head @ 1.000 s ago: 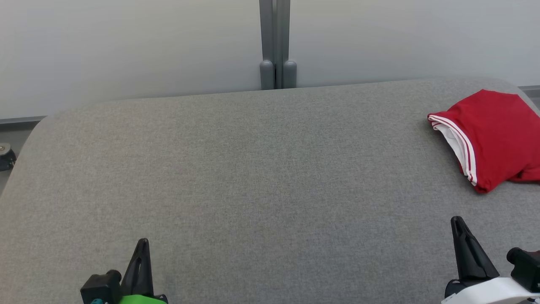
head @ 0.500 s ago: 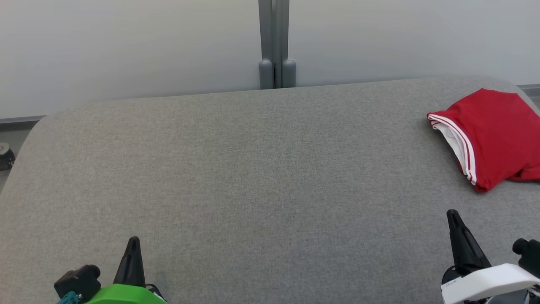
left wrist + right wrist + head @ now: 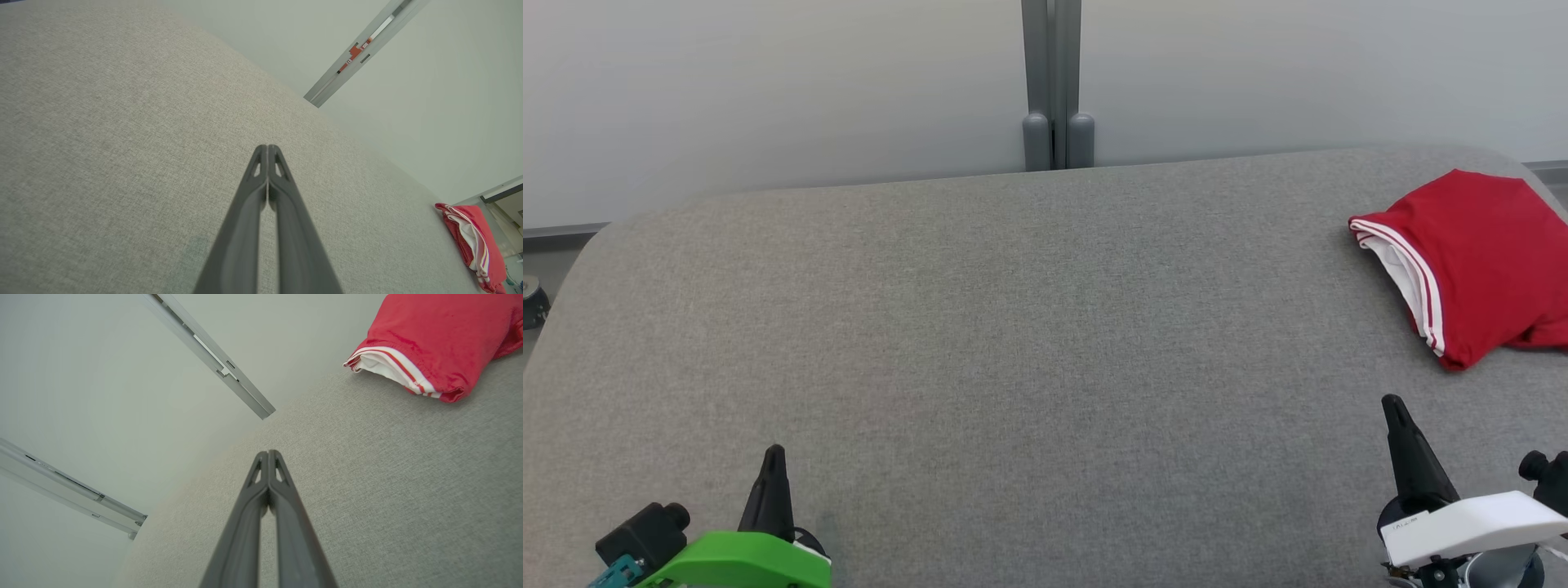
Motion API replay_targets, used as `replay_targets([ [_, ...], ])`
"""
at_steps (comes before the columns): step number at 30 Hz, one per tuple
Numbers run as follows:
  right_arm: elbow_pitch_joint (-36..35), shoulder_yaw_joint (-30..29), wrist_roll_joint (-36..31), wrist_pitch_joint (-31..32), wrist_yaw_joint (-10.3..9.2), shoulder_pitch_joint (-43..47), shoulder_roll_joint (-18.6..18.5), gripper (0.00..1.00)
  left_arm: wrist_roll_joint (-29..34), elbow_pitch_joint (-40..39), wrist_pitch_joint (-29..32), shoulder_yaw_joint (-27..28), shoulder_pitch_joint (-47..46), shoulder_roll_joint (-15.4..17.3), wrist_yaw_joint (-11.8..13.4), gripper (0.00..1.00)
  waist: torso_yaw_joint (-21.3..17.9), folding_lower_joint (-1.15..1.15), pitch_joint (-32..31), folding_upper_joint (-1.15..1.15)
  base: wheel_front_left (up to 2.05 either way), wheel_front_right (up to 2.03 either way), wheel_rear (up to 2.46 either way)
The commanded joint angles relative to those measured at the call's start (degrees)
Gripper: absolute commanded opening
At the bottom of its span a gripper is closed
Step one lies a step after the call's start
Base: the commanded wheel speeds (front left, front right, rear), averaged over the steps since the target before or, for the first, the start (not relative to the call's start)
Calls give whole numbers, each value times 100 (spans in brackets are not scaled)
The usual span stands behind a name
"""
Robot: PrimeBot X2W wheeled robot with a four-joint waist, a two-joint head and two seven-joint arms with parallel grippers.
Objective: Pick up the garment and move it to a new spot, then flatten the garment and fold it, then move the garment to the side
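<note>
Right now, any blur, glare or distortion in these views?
Head view: even soft light, no glare, folded red garment with white striped trim cropped at the right edge. Left wrist view: horizon tilted, shut left gripper soft near the lens. Right wrist view: opposite tilt, grey fabric surface weave crisp.

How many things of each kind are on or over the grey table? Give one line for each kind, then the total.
Garment: 1, red
Grippers: 2, left gripper and right gripper, both shut
Total: 3

Closed tool [image 3: 268, 452] near folded garment [image 3: 433, 339]
</note>
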Motion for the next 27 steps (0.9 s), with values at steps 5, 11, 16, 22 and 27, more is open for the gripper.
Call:
replay_targets([
  [5, 89, -4, 520, 54, 2, -251, -53, 0, -482, -34, 114, 162, -231, -28, -111, 0, -4, 0, 6, 0, 0, 0, 0],
  [11, 222, -4, 958, 96, 2, -362, -54, 0, -877, -16, 225, 273, -291, -76, -191, 0, -9, 0, 12, 0, 0, 0, 0],
  [16, 327, -7, 1292, 129, 2, -442, -53, 0, -1179, -3, 312, 355, -333, -114, -251, 0, -13, 0, 16, 0, 0, 0, 0],
  [22, 452, -12, 1695, 170, 3, -544, -51, 0, -1543, 15, 415, 460, -389, -157, -329, 0, -18, 0, 23, 0, 0, 0, 0],
  [27, 544, -18, 1992, 195, 3, -626, -47, 0, -1811, 27, 494, 533, -429, -187, -383, 0, -22, 0, 27, 0, 0, 0, 0],
])
